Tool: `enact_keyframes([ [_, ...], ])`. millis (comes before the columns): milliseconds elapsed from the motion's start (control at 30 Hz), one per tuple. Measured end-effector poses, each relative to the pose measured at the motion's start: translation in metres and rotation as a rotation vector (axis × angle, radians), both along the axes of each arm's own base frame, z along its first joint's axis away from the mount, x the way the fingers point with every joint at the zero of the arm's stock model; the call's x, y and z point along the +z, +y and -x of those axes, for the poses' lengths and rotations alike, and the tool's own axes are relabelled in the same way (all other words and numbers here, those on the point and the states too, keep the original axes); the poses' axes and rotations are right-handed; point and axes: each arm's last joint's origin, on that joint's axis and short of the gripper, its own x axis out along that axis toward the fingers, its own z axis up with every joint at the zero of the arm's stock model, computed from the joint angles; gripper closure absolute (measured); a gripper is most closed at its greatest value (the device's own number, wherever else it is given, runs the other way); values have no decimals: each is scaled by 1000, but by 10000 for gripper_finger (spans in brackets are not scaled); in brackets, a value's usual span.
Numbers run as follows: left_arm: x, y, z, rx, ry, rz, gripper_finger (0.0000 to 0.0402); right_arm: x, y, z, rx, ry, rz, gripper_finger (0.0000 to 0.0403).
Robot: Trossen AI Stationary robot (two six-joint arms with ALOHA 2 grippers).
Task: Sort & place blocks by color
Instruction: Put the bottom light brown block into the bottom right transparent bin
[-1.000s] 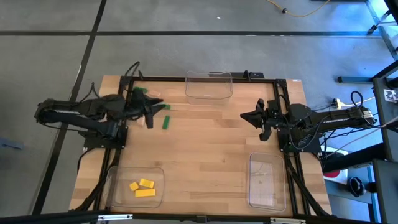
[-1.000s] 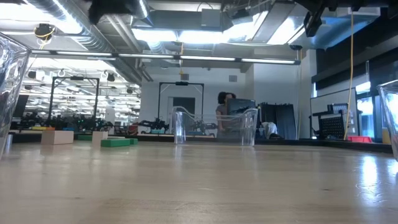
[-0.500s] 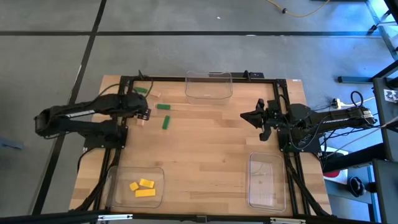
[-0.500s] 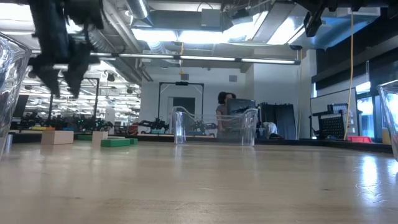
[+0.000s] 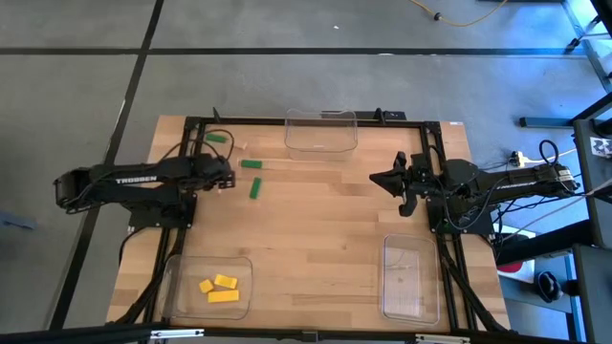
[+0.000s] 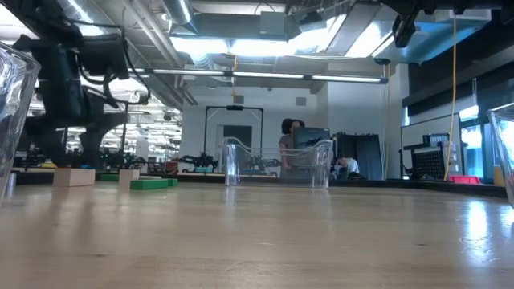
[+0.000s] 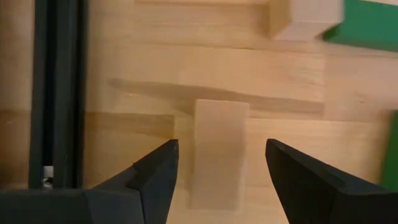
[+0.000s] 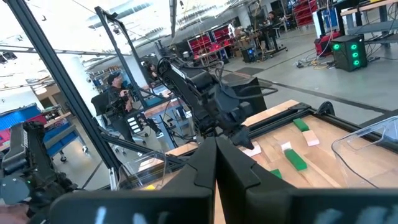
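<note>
I see the left gripper [image 7: 217, 168] low over the table's far-left corner, fingers spread wide, gripping nothing. A small plain tan wooden block [image 7: 217, 152] lies flat on the wood between its fingertips, untouched. A second tan block [image 7: 305, 18] and a green bar-shaped block [image 7: 367, 25] lie just ahead. The right gripper [image 5: 377, 179] waits well apart, pinched closed and empty.

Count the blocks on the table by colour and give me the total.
Yellow blocks: 3, all in one clear tray
Green blocks: 3, loose on the table
Tan blocks: 3 that I can make out
Total: 9
</note>
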Motion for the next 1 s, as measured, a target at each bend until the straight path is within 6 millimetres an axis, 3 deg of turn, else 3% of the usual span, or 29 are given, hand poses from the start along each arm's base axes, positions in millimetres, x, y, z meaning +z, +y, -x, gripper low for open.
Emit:
enact_keyframes([
  [333, -21, -4, 6, -14, -6, 34, 170, 0, 0, 0, 1, 0, 0, 393],
  [467, -22, -5, 4, -30, -13, 18, 173, 0, 0, 0, 3, 0, 0, 393],
  [600, -22, -4, 5, -45, 2, 0, 205, 0, 0, 0, 3, 0, 0, 393],
  [767, -21, -4, 4, -57, 3, -11, 280, 0, 0, 0, 3, 0, 0, 393],
  [900, -16, -4, 0, -135, -59, -5, 283, 1, 0, 0, 3, -6, 0, 393],
  [1000, 3, -2, -10, -216, -145, -70, 283, 2, 0, 0, 3, -25, -5, 393],
])
